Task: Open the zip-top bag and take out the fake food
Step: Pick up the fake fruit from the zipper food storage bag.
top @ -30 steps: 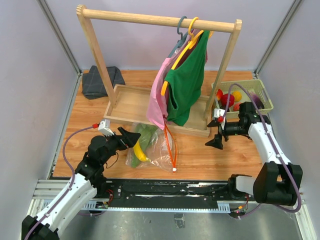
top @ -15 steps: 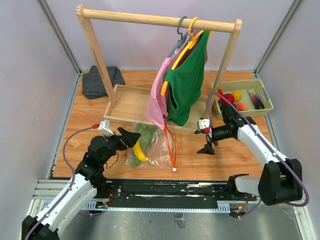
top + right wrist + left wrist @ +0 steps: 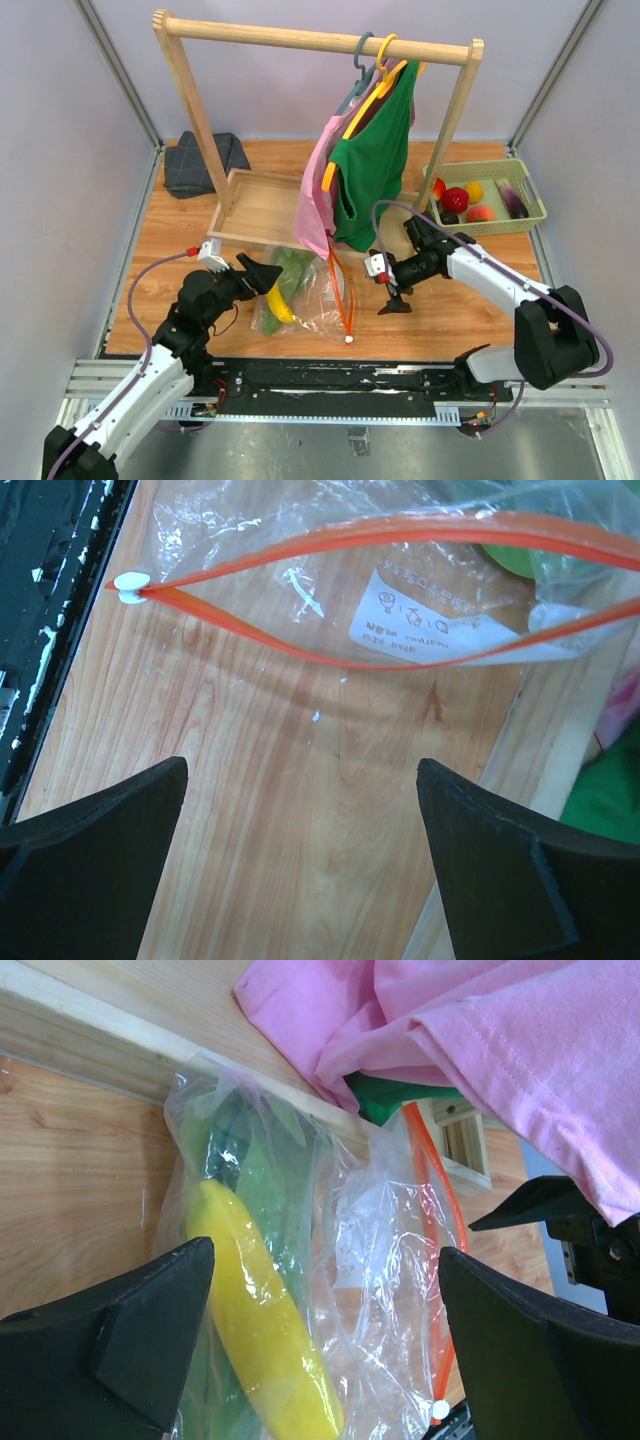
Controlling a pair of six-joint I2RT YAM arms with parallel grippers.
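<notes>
On the wood-grain surface [image 3: 450, 310], the left tool [image 3: 262, 274] and right tool [image 3: 388, 285] are both fully released, grasping nothing. Between them lies the crinkly clear zip-top bag [image 3: 322, 298], mouth parted, containing a smooth curved banana [image 3: 280, 303].

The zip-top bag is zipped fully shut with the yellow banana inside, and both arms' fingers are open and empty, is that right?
No, the zip-top bag is open: the right wrist view shows its orange zip strip parted, meeting only at the white slider. The yellow banana is inside, and the left fingers and right fingers are open and empty.
</notes>
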